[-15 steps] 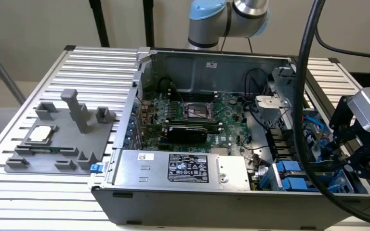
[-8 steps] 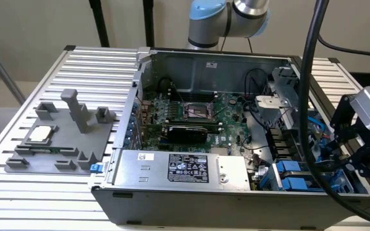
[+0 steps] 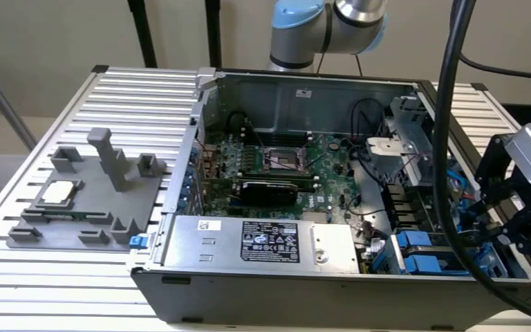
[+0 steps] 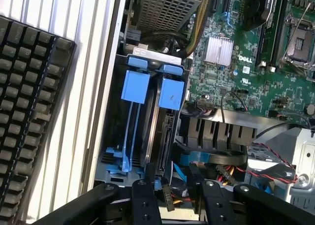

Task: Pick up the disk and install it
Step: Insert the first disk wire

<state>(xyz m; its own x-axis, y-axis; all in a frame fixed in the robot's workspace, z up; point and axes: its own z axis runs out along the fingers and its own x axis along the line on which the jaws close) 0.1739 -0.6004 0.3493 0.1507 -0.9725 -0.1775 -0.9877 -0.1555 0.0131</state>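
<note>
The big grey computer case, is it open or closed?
Open. The big grey metal computer case has no cover on top, so the green motherboard and the silver power supply box inside are in plain sight.

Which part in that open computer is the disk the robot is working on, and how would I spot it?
Find the open grey computer case, then its drive bay corner at the exterior view's right, under the black pincer. The disk stands there on edge in a bright blue carrier. The big silver power supply box with its black label lies flat and has no blue.
</note>
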